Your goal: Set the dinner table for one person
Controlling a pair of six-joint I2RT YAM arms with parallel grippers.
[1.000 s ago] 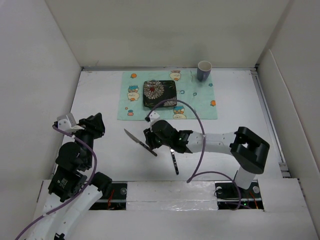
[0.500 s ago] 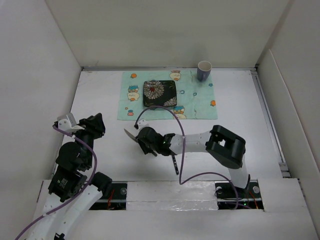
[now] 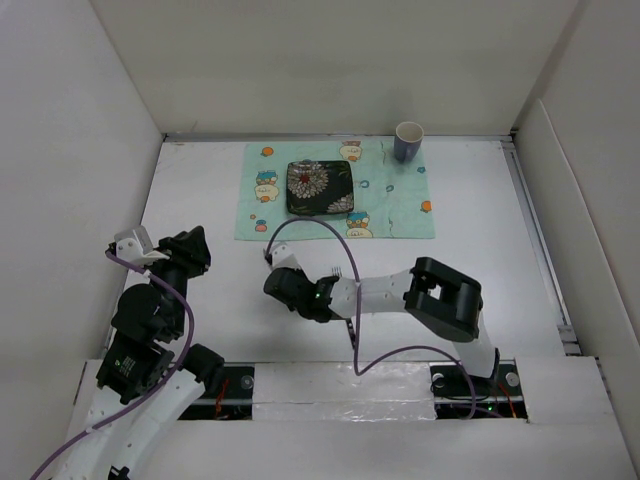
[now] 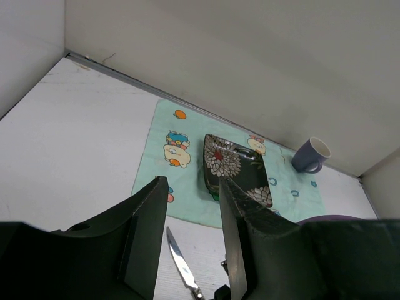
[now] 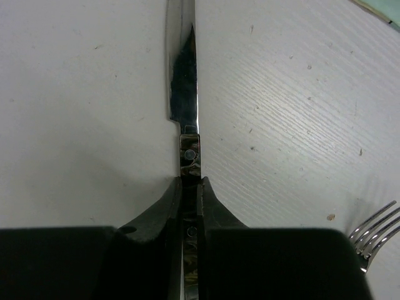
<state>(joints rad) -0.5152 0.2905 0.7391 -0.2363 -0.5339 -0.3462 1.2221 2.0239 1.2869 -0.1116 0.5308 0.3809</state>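
The dinner table (image 3: 200, 190) fills the floor of the white-panelled bay, directly ahead of both arm bases. At its 12 o'clock side lies the mint-green cloth (image 3: 400, 205). It carries the dark floral plate (image 3: 320, 187) left of centre and the mug (image 3: 408, 140) at the plate's 2 o'clock, on the cloth's far corner. The cutlery is not yet placed. The knife (image 5: 182, 81) and fork (image 5: 374, 232) lie on bare table at the plate's 6 o'clock, off the cloth. In the right wrist view the fork tines sit at the knife's 4 o'clock.

Change noted over the last second: the right gripper (image 3: 283, 285) has come down over the knife, turning a little, and closed on the handle. From above, the knife was plainly visible a second ago and is now covered by the wrist. The right wrist view shows the fingers (image 5: 169, 200) closed tight on the handle just behind the blade. Whether the knife has left the surface cannot be told (the blade looks level with the table).

The left gripper (image 4: 192, 187) is unchanged at the table's 8 o'clock, jaws parted, holding nothing.

Assessment: the grasp looks secured. Carrying the knife to the plate's side appears to be the step in hand, with the fork to follow.
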